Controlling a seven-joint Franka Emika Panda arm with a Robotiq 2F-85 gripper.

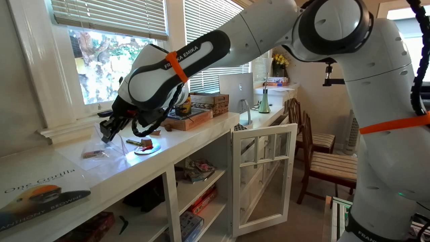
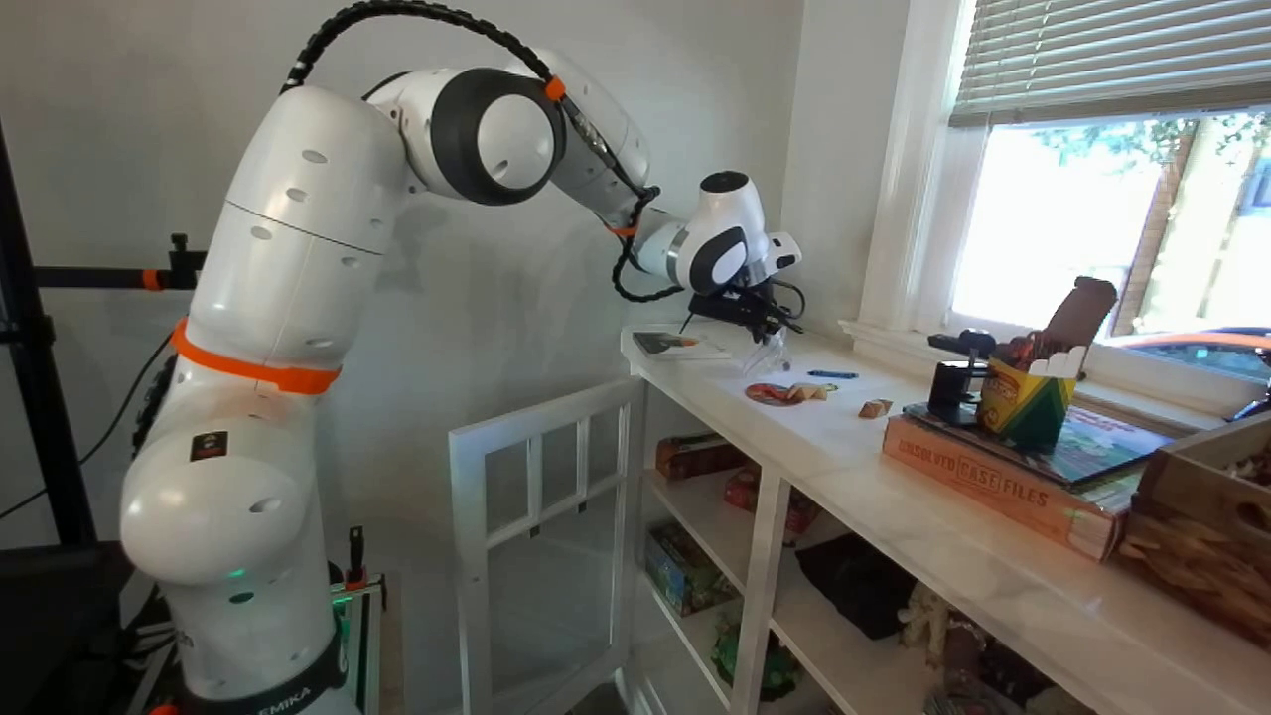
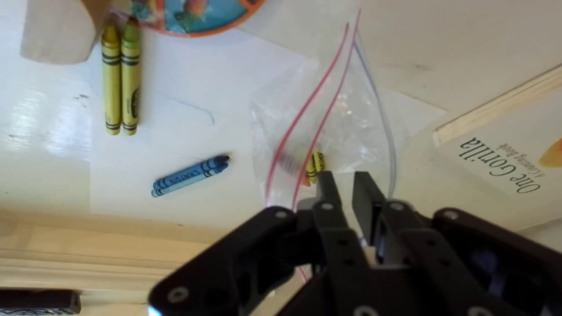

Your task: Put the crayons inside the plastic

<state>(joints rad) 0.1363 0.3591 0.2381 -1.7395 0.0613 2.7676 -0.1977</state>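
1. Judged partway done: apparently inside the plastic bag [image 3: 353,131], a few crayons [image 3: 317,164], yellow and orange-red.
2. Left outside: blue crayons [image 3: 189,176] near the bag, yellow-green crayons [image 3: 130,79] farther from it.
3. Above the bag, with slightly parted fingers and no crayon visible between: end effector [image 3: 345,176]; contact with the bag unclear.
4. In an exterior view: yellow-green crayons [image 1: 133,143] beside the bag, no blue ones made out.
5. In an exterior view: blue crayons [image 2: 832,374], nothing made out inside the bag.
6. Only in the wrist view: both loose pairs at once.
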